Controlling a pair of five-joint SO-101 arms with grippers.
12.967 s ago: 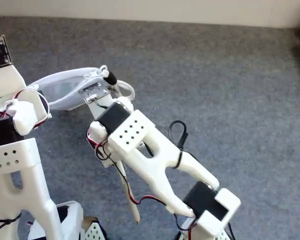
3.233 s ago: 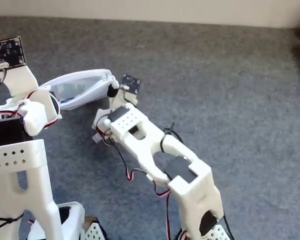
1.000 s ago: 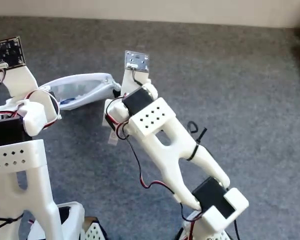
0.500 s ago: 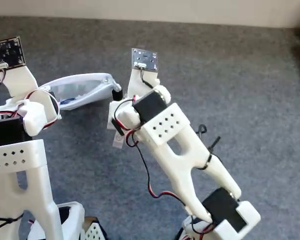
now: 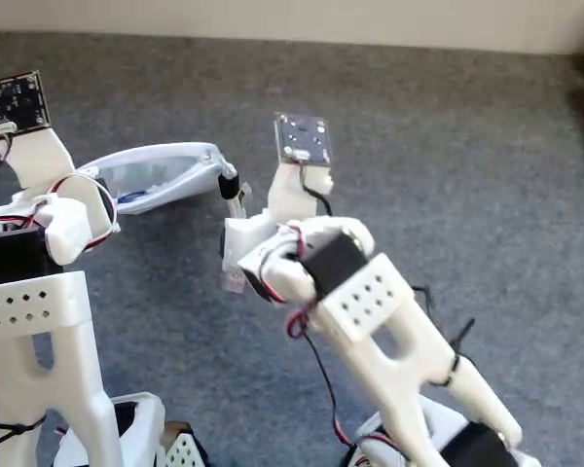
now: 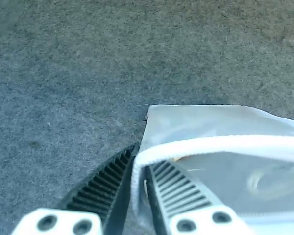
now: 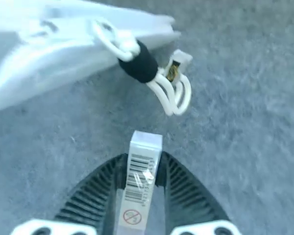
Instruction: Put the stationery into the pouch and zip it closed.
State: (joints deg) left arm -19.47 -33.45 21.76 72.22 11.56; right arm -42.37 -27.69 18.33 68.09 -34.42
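Now | pouch [image 6: 210, 127] edge in left fingers [image 6: 156, 170] | barcoded block [image 7: 143, 166] in right fingers [image 7: 175, 178]

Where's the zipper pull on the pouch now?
In the right wrist view, the zipper pull lies at the end of the pouch, just ahead of the right gripper, untouched.

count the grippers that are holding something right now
2. The left gripper is clamped on one end of the pouch; the right gripper grips a small white barcoded item, just short of the pouch's zipper pull.
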